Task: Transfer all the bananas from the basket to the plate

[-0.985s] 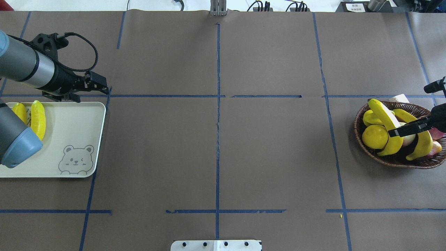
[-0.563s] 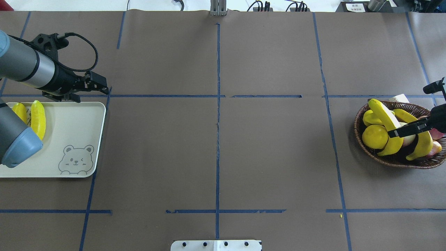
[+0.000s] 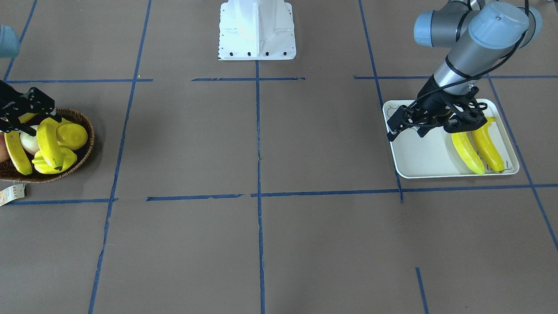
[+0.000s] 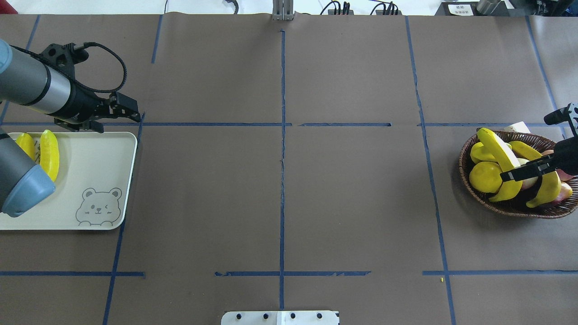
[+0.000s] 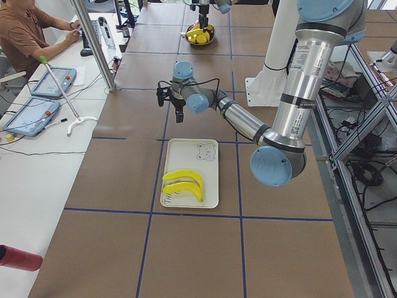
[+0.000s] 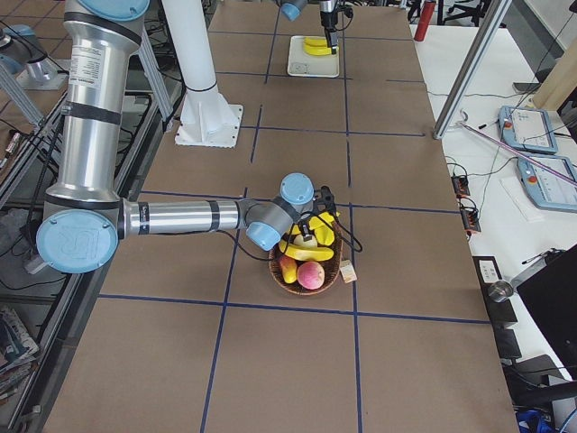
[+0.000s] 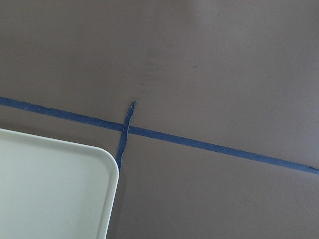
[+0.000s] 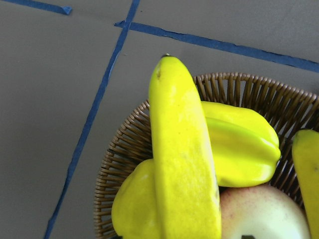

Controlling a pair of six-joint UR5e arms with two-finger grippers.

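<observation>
Wide tabletop [image 4: 352, 203] under brown paper, gridded with blue tape. Left arm [image 4: 40, 90] reaching over the white bear-face tray [image 4: 99, 158] at one end. Right arm [image 6: 180, 216] stretched low to the wicker basket [image 4: 510, 205] at the other end, well apart from the tray. On the tray, two bananas [image 3: 467, 152] side by side, at the end away from the bear drawing. In the basket, a top banana [image 8: 182, 169] lying across a starfruit [image 8: 239, 149] and a lemon [image 4: 485, 177]. A second banana [image 4: 548, 187] curled near the rim, beside a reddish apple [image 6: 311, 273]. Left claw [image 4: 119, 123] spread and empty, hovering just past the tray's corner above a tape crossing. Right claw [image 3: 42, 122] spread, straddling the top banana, not visibly pinching it. Paper tag [image 3: 11, 194] on the tabletop just outside the basket.
</observation>
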